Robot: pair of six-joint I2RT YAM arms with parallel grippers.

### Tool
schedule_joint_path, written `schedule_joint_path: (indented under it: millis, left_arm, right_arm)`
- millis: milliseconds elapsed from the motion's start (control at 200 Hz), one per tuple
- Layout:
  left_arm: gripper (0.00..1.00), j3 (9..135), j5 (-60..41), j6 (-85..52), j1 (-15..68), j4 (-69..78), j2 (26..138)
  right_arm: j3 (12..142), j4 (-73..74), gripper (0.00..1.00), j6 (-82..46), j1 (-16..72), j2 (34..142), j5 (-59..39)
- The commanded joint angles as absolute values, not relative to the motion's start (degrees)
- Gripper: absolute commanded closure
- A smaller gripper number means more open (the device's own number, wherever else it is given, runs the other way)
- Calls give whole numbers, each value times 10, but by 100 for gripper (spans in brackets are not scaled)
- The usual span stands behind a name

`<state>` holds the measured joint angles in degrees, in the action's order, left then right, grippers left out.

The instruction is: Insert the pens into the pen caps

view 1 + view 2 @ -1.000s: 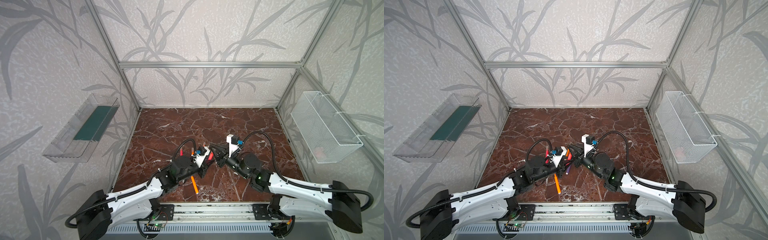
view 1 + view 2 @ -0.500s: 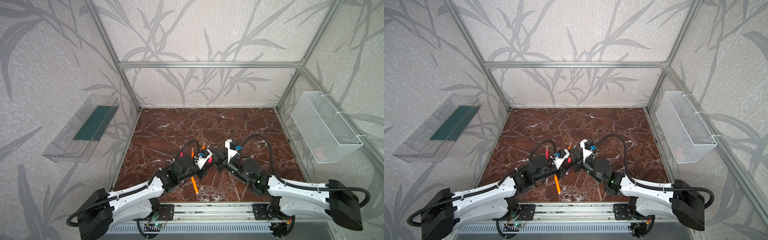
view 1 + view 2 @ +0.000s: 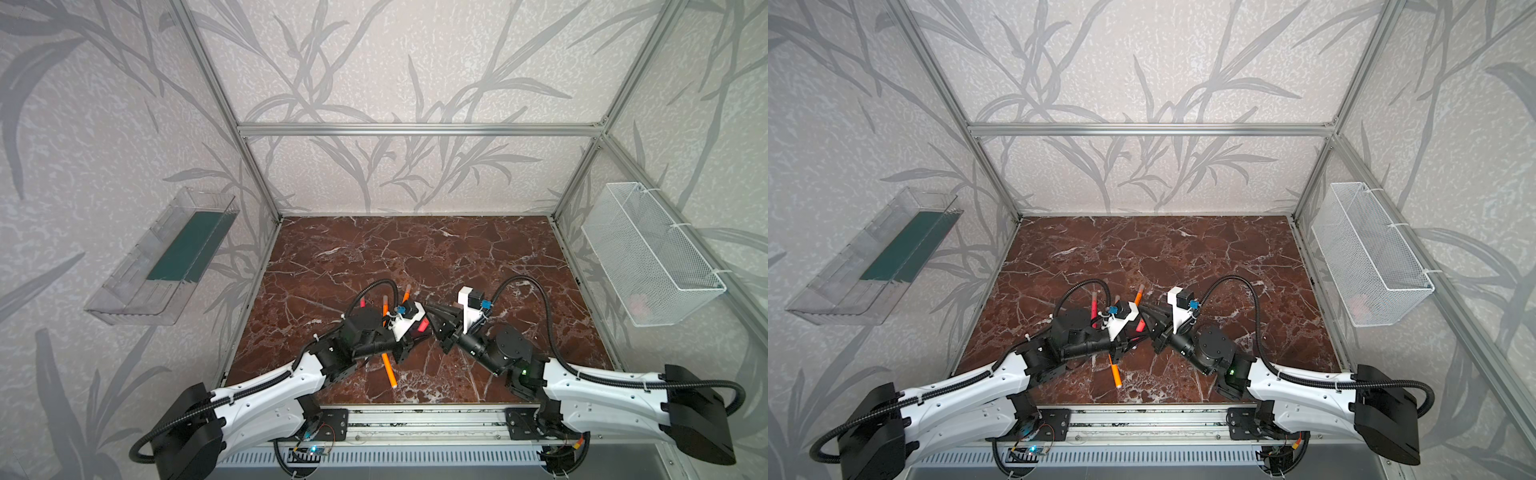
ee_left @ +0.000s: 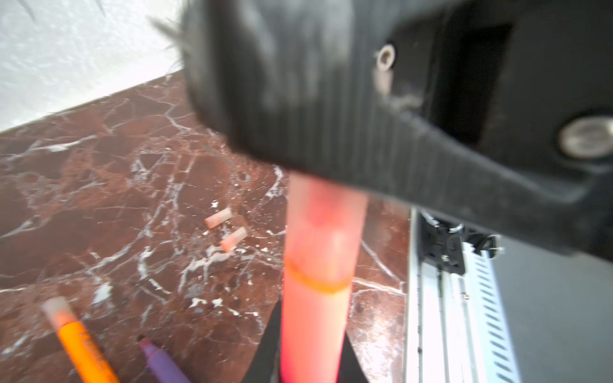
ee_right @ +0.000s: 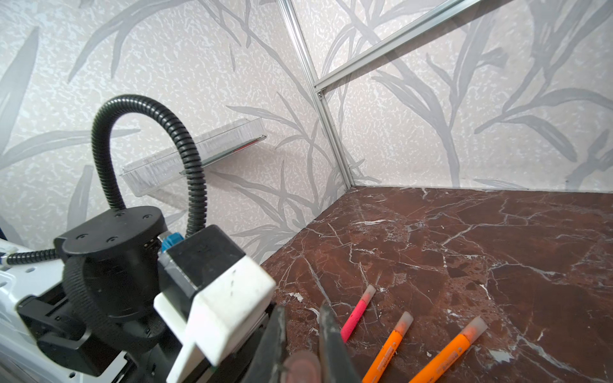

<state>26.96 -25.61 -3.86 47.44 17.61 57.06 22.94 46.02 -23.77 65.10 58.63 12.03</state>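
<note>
- The left gripper [image 4: 310,371] is clamping the pink-red pen [image 4: 308,331] by its barrel, with its jaws closed on it.
- The right gripper [image 5: 302,316] is pinching a pen cap [image 5: 302,364] between closed fingers.
- Both grippers are meeting tip to tip above the front middle of the marble table [image 3: 415,249].
- In the left wrist view, the held pen's far end is passing under the right gripper's black body; how far it sits in the cap cannot be told.
- Two loose pen caps [image 4: 218,218] [image 4: 234,238] are lying side by side on the table.
- An orange pen [image 4: 83,348] and a purple pen [image 4: 162,361] are lying beside each other, the purple tip bare.
- Three capped pens, one pink-red [image 5: 356,315] and two orange [image 5: 388,345] [image 5: 447,351], are lying in a row farther back.
</note>
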Motion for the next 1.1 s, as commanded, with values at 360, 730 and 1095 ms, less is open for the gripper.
schedule_joint_path:
  millis: [360, 730, 1095]
  left_arm:
    - [100, 333, -82, -158, 377, 393, 542]
    - [100, 339, 14, -114, 379, 382, 545]
    - [100, 320, -78, -149, 378, 323, 549]
  right_arm:
    - [208, 256, 100, -325, 719, 614, 28]
    - [256, 180, 100, -400, 782, 672, 158]
    - [261, 140, 92, -344, 776, 595, 265]
